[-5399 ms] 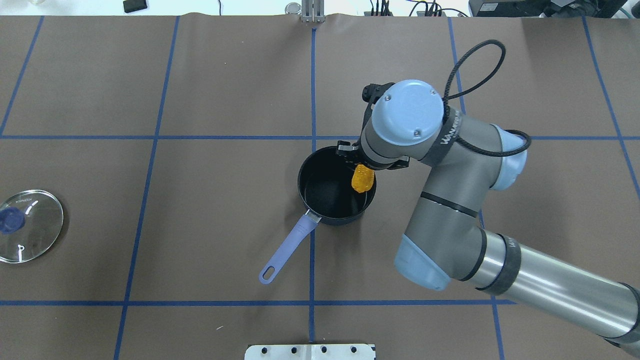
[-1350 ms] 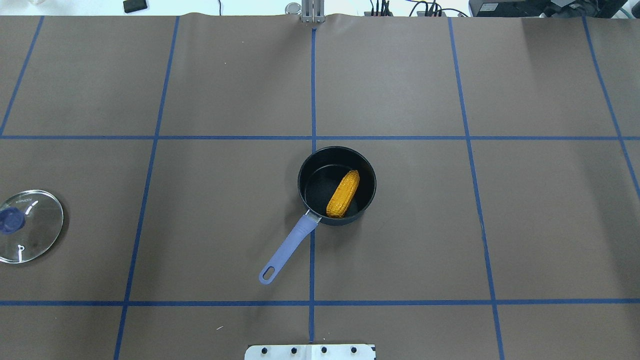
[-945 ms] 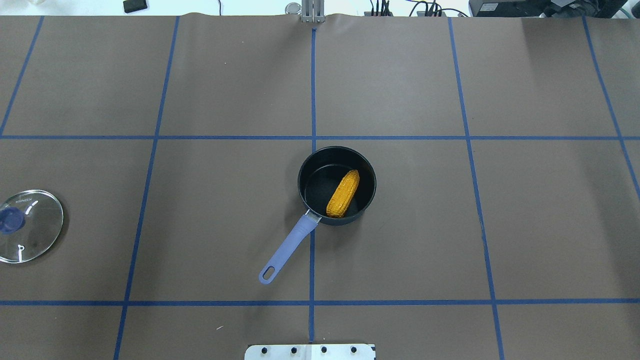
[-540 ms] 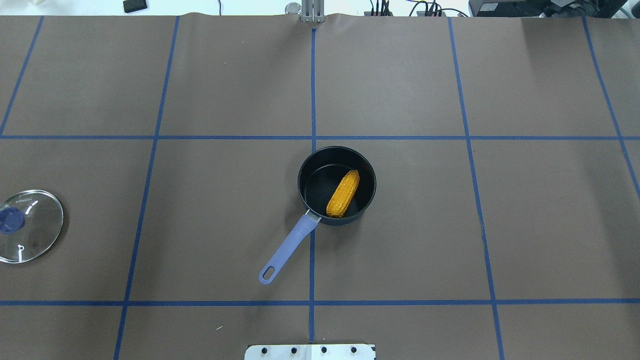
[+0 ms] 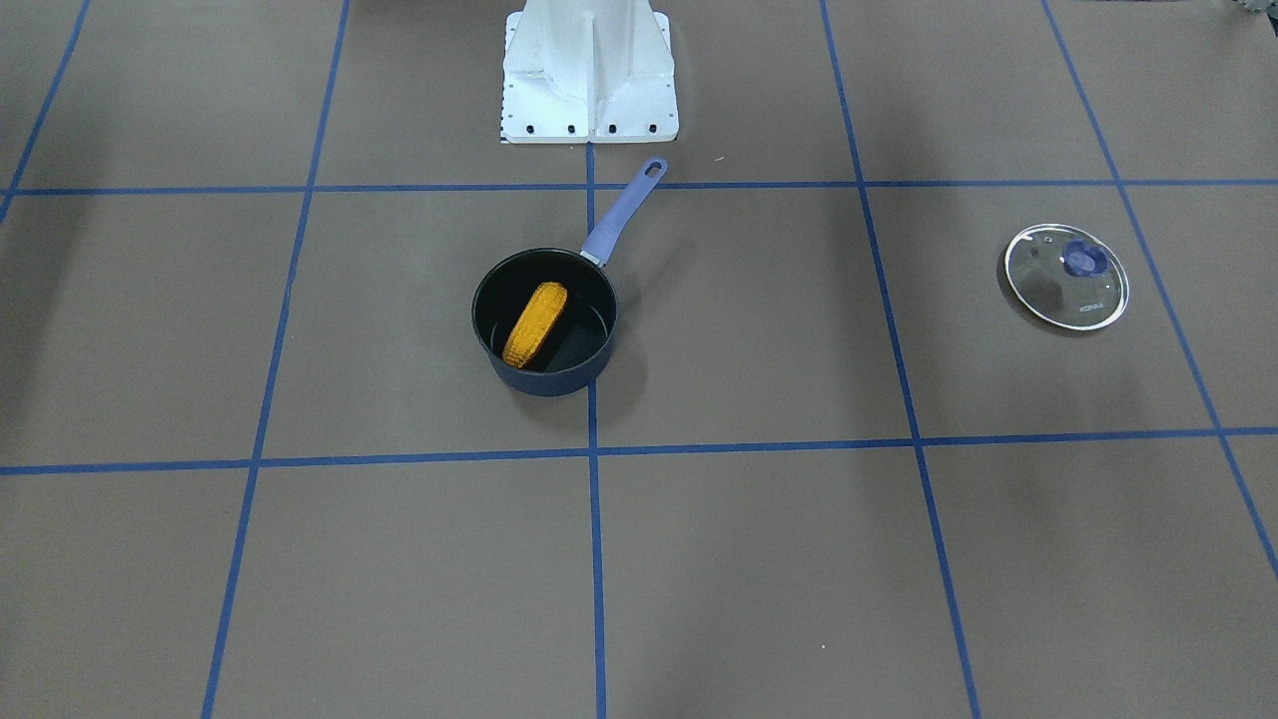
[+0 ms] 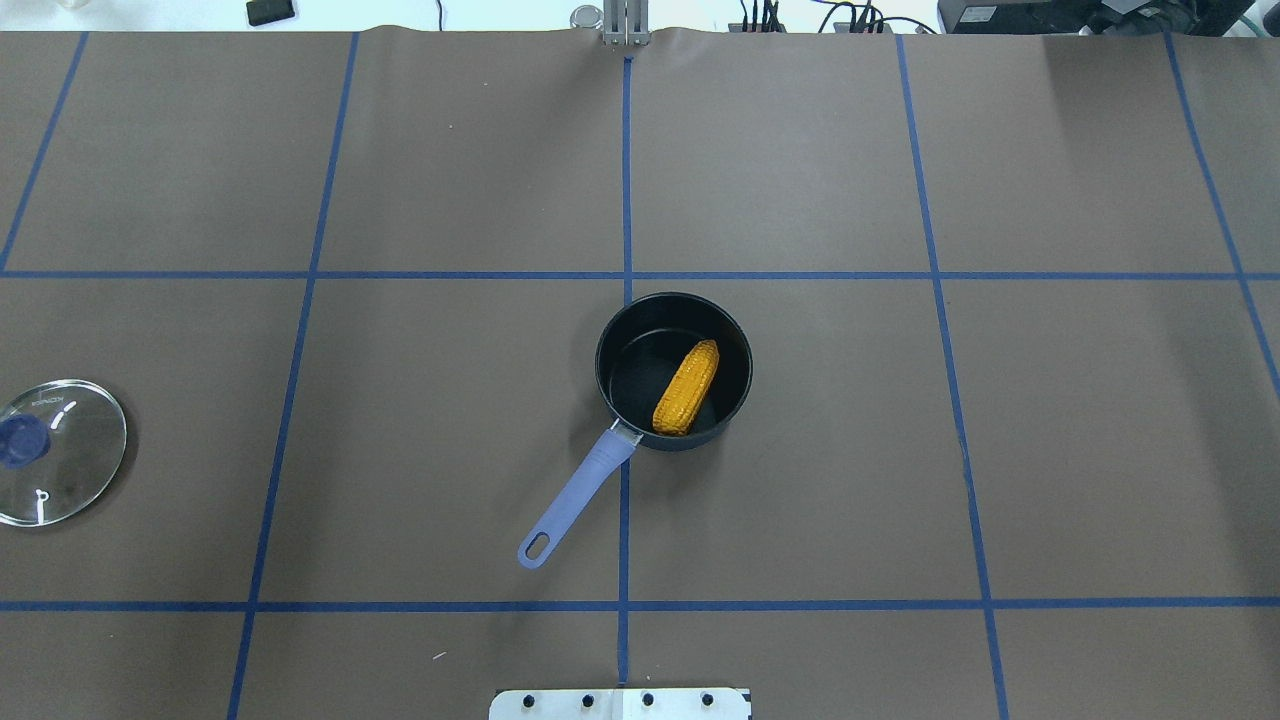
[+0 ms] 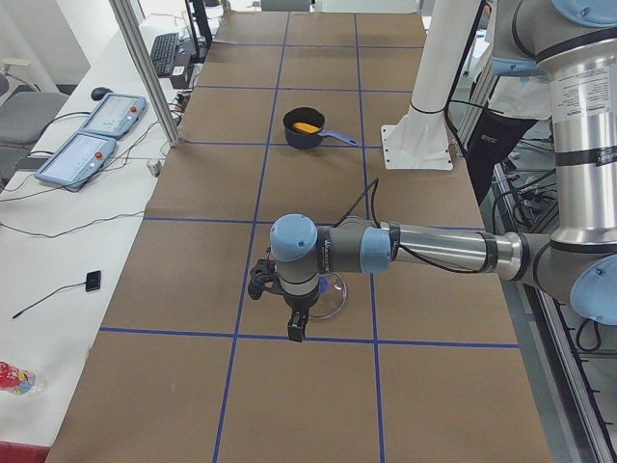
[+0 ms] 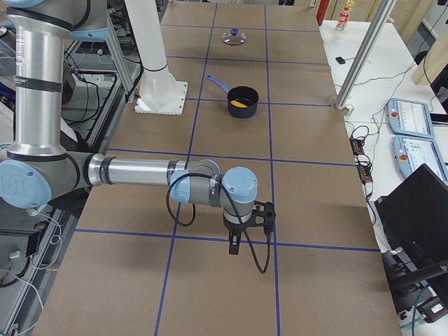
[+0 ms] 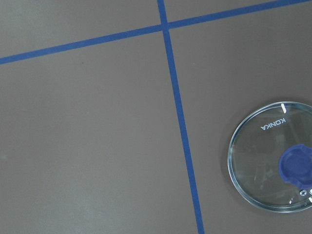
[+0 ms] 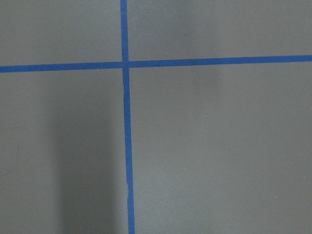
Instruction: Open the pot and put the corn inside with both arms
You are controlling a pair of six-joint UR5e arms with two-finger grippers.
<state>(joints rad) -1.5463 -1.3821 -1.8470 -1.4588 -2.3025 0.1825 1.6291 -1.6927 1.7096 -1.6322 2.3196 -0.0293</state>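
The orange-yellow corn (image 6: 687,387) lies loose inside the open dark pot (image 6: 603,345) with a lilac handle, near the table's middle; it also shows in the front view (image 5: 535,323). Neither gripper is near the pot. My left gripper (image 7: 296,328) shows only in the exterior left view, hanging above the glass lid (image 7: 330,301); I cannot tell if it is open or shut. My right gripper (image 8: 234,243) shows only in the exterior right view, over bare table far from the pot (image 8: 243,108); I cannot tell its state.
The glass lid with a blue knob (image 6: 60,450) lies flat at the table's left end, also in the left wrist view (image 9: 273,156). The white base plate (image 6: 620,703) sits at the robot's edge. Blue tape lines cross the brown table cover.
Earlier my right gripper held the corn over the pot. Now the corn lies in the pot and the right arm is gone from the overhead view. Nothing has moved in the last second.
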